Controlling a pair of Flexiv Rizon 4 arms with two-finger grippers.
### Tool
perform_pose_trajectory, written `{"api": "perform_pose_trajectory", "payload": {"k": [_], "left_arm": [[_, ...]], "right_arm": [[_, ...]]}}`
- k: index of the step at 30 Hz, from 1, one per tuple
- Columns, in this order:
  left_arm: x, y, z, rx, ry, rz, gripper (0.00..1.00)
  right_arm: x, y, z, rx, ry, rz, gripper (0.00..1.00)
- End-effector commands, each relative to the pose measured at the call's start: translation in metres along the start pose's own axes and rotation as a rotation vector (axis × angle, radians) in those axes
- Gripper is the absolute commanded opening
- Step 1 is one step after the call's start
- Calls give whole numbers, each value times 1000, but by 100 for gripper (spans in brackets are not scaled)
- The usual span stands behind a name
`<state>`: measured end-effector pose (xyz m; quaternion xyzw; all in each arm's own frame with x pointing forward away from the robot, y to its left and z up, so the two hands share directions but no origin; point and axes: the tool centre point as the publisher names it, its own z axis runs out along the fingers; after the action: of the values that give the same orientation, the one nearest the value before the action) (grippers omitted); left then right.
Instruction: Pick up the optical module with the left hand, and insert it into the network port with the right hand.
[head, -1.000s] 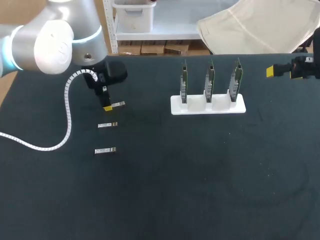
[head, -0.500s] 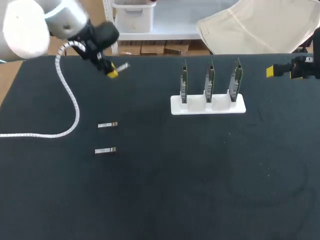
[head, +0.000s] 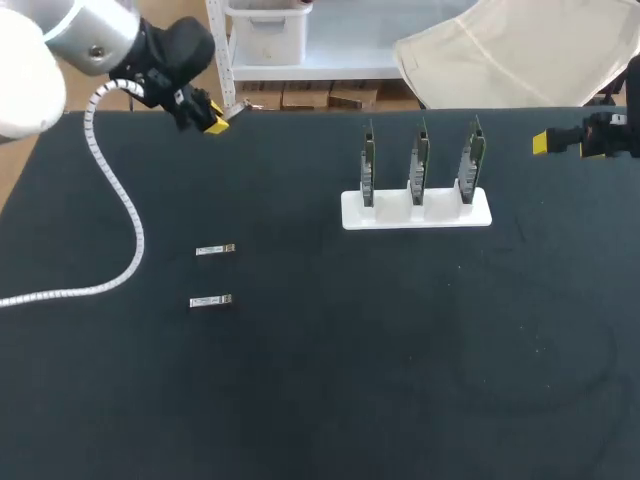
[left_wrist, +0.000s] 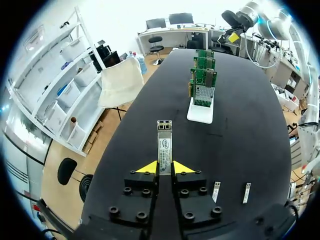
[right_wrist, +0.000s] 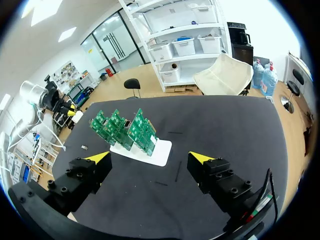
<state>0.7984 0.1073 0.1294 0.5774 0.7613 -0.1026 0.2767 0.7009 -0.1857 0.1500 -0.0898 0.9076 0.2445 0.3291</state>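
**A:** From above, where is the module?

**B:** It is in the left gripper (head: 213, 121), held up over the far left corner of the table (head: 350, 390). The module (head: 236, 112) pokes out past the yellow tips. Two spare modules (head: 214, 250) lie flat on the table. The right gripper (head: 541, 143) hangs at the right edge, well apart from the cards (head: 420, 160) upright in their white stand (head: 415, 216).

**A:** And the left wrist?

**B:** The fingers are narrow, pinching the module (left_wrist: 164, 145) at its rear from both sides. Most of its length sticks out free, pointing toward the cards (left_wrist: 202, 82). I judge it a small, stiff, light metal bar with smooth sides, so it could twist or slip in a loose pinch. The other gripper should take it across the free long sides near the middle, leaving clear the end meant for the port.

**A:** The right wrist?

**B:** The fingers are wide, with nothing between them, and the cards (right_wrist: 125, 131) stand ahead. The cards look thin, so a crooked push could tip them or slide the stand (right_wrist: 159, 153).
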Motion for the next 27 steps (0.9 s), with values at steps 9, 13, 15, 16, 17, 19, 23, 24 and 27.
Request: {"api": "perform_pose_trajectory", "payload": {"k": [9,13,15,16,17,19,23,24,27], "left_arm": [[-17,-9,0,-12,-159,-34,0],[-46,-7,0,-6,-227,10,0],[-61,-6,0,-3,-263,44,0],[-69,-5,0,0,-288,56,0],[-75,-4,0,0,-316,65,0],[-91,-2,-1,8,-376,87,0],[-115,0,-1,43,-507,122,0],[-118,0,-1,46,-515,125,0],[-124,2,-1,54,-569,124,0]], "right_arm": [[0,1,-1,6,-1,1,100],[0,1,-1,6,-1,1,100],[0,1,-1,6,-1,1,100],[0,1,-1,6,-1,1,100],[0,1,-1,6,-1,1,100],[0,1,-1,6,-1,1,100],[0,1,-1,6,-1,1,100],[0,1,-1,6,-1,1,100],[0,1,-1,6,-1,1,100]]}}
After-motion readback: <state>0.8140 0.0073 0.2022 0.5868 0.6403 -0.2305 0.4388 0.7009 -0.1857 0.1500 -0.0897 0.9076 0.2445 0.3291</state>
